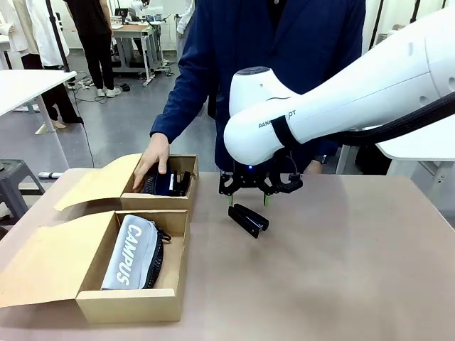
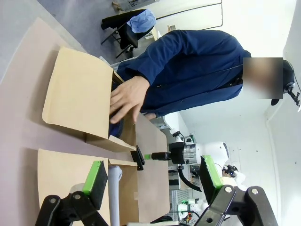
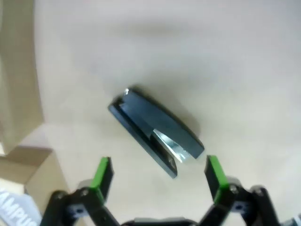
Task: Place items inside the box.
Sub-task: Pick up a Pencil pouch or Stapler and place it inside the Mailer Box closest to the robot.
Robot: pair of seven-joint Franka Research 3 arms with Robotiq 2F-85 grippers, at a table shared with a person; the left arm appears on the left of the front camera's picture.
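Under your right gripper [image 1: 247, 199], fingers spread apart, the black stapler [image 1: 248, 219] lies on the table [image 1: 341, 270], long axis slanting across their gap; square up first.

We saw a black stapler [image 1: 248, 219] with a silvery strip on a pale tan table [image 1: 341, 270], a grey pouch [image 1: 131, 252] lettered in white inside a brown cardboard box [image 1: 128, 307], a white arm [image 1: 355, 92] carrying the black right gripper [image 1: 247, 201] with green pads [image 3: 104, 172], and a dark blue sleeve [image 1: 188, 92].
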